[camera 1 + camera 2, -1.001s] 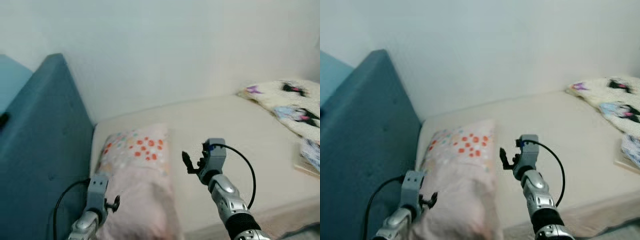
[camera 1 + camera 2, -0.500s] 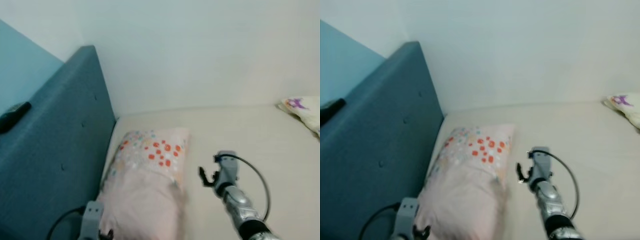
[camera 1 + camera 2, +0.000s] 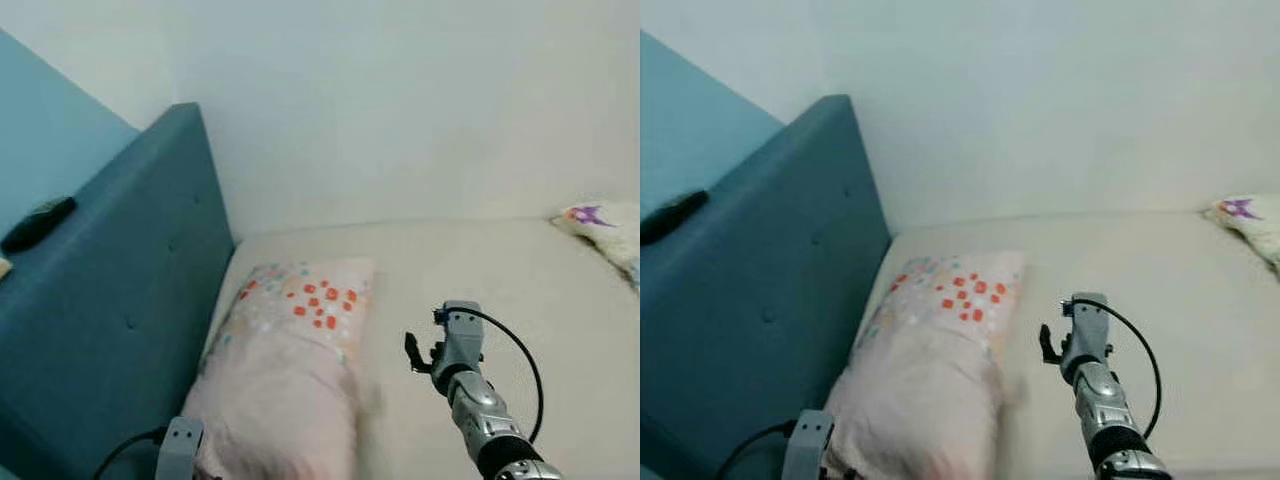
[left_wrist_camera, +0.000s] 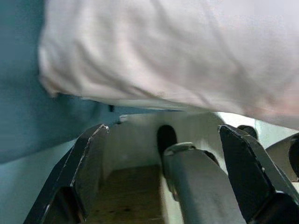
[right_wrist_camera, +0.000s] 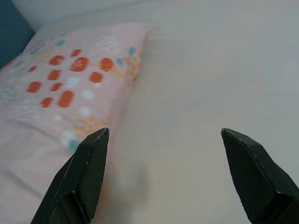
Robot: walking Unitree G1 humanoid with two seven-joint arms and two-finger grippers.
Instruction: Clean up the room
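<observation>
Now we're looking down on the bed (image 3: 520, 290), a broad cream mattress running along the pale wall, and at its head stands the teal headboard (image 3: 120, 300), padded and buttoned, with a dark remote-like object (image 3: 38, 224) lying on its top ledge — exactly what it is I can't tell. Over at the far right edge, a corner of a patterned fleece blanket (image 3: 600, 222) pokes onto the mattress. The thing in play looks to be the pink pillow (image 3: 290, 370), dotted with orange and teal at its upper end, lying lengthwise on the mattress right up against the headboard, which is where a pillow belongs, so my read is that the tidying here is down to squaring it up. The right gripper (image 3: 425, 352) hovers above bare sheet just beside the pillow's inner edge, and the wrist view shows its fingers (image 5: 88, 163) spread wide and holding nothing, pointed along that edge as if ready to nudge or pinch the fabric. Down low, the left gripper (image 4: 163, 154) hovers just off the pillow's near end by the headboard side, fingers likewise apart and empty, the pillow's near end lying just ahead of them
</observation>
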